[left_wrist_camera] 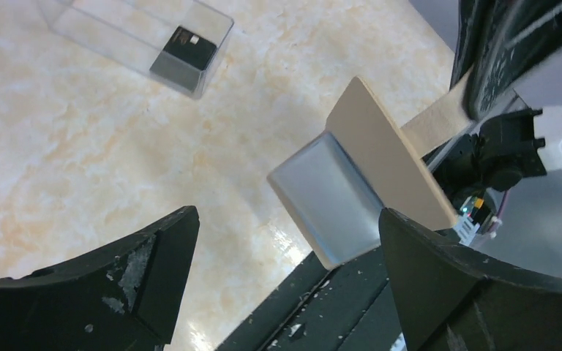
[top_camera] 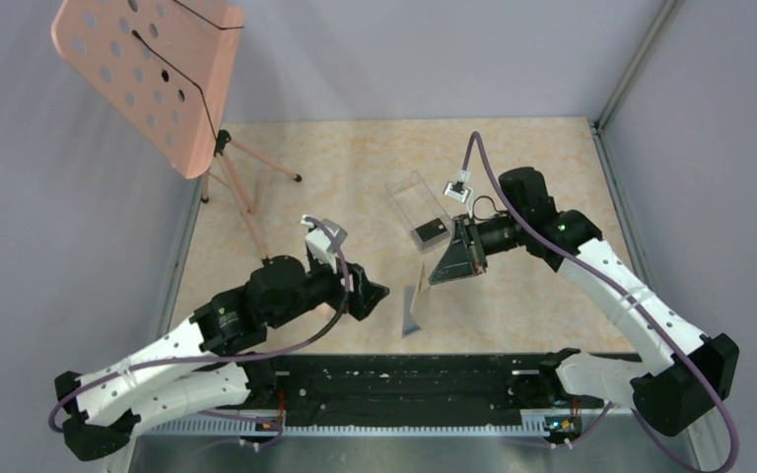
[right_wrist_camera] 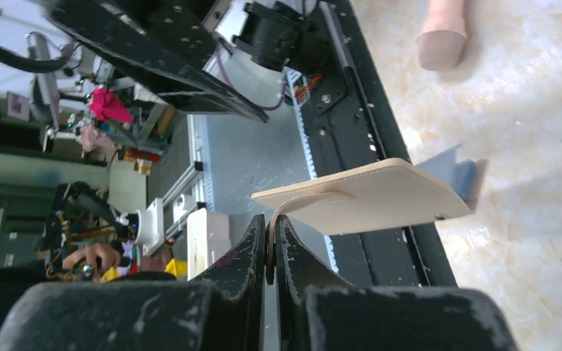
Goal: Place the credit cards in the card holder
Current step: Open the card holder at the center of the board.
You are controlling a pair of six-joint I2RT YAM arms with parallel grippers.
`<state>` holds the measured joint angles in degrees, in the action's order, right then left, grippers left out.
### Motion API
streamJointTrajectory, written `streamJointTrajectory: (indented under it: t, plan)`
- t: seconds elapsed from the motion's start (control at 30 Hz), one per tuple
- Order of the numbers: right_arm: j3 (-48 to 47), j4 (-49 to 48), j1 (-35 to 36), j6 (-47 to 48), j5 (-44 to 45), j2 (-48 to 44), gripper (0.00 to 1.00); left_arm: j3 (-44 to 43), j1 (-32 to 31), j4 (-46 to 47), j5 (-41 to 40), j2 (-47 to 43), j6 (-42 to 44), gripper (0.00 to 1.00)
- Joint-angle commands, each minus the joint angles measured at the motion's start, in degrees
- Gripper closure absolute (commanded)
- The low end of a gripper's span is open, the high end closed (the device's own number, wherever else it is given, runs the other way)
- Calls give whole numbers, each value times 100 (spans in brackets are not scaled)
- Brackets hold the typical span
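Wallet (left_wrist_camera: 336, 197): tan outside, blue-grey inside, standing open | right gripper (right_wrist_camera: 271, 227) clenched on tan flap | left gripper (top_camera: 375, 293) released, wallet just ahead

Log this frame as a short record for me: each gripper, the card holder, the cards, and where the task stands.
left gripper: open, holding nothing, fingers spread close to the card holder
right gripper: shut on one tan flap of the card holder
card holder: partly unfolded, tan outside, blue-grey face showing
credit card: one dark card visible, lying inside the clear box on the table
task state: no card seen in the card holder
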<state>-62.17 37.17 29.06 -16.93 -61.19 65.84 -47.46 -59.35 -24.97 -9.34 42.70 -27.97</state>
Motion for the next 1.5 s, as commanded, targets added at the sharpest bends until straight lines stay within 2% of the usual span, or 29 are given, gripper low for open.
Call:
streamJointTrajectory:
  t: [0.0,0.17,0.33,0.57,0.83,1.1,1.3,1.33,1.37,1.4,1.47]
  plan:
    - [-474,57,-22,263,-685,36,100,696,-10,1403,749,-577,1619,2]
    - [-578,54,-22,203,-980,81,100,982,-11,1817,1345,-748,2681,1]
    - [-592,-4,-10,81,-1141,105,100,929,-12,2173,1644,-366,3225,1]
    - [-400,-429,102,-269,-1319,146,100,661,-12,2877,2204,612,3602,1]
    - [-359,-439,255,-274,-1414,282,100,848,-1,4015,2155,1024,3801,1]
    - [-332,-432,302,-218,-1379,421,100,802,-5,4071,2666,1195,3797,3]
    - [-522,-421,303,-212,-1141,526,100,820,-6,3452,2711,1072,3818,33]
    - [-546,-417,302,-214,-1097,553,100,824,-1,3367,2700,1031,3841,44]
    - [-557,-413,294,-210,-1051,559,100,819,1,3276,2654,983,3841,61]
    - [-552,-412,297,-206,-1012,565,100,818,1,3186,2583,930,3838,69]
    - [-556,-405,294,-201,-903,561,100,824,0,3066,2520,827,3845,77]
